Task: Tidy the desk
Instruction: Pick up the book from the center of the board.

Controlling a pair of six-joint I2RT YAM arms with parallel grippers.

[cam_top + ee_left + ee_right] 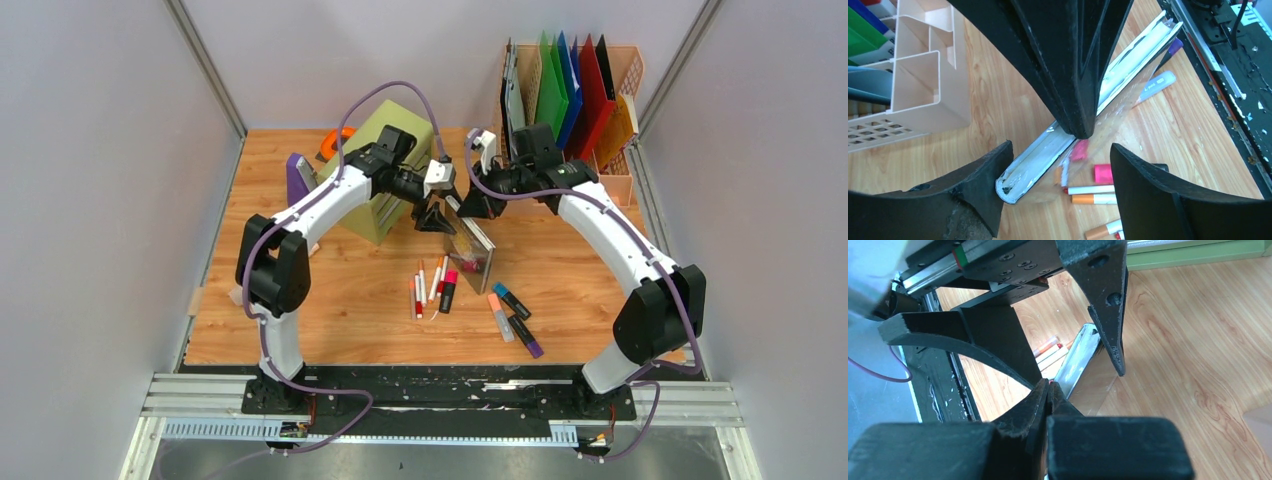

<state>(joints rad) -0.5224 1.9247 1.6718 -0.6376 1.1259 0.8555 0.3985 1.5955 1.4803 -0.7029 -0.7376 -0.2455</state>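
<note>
The wooden desk (340, 320) carries a clear plastic folder with a pale spine (472, 250), tilted up off the wood near the middle. My right gripper (470, 208) is shut on the folder's upper edge; in the right wrist view its fingertips (1049, 386) are pressed together at the spine (1079, 355). My left gripper (436, 218) is open, and its fingers straddle the spine's end (1043, 160) without closing on it. In the left wrist view the left gripper (1060, 147) sits just below the right gripper's black tip (1080, 127).
Several markers (430, 285) and highlighters (515, 315) lie loose in front of the folder. A peach file rack (622, 160) with coloured folders stands at the back right. An olive-green drawer chest (385, 165) stands at the back left. A metal rail (440, 395) runs along the near edge.
</note>
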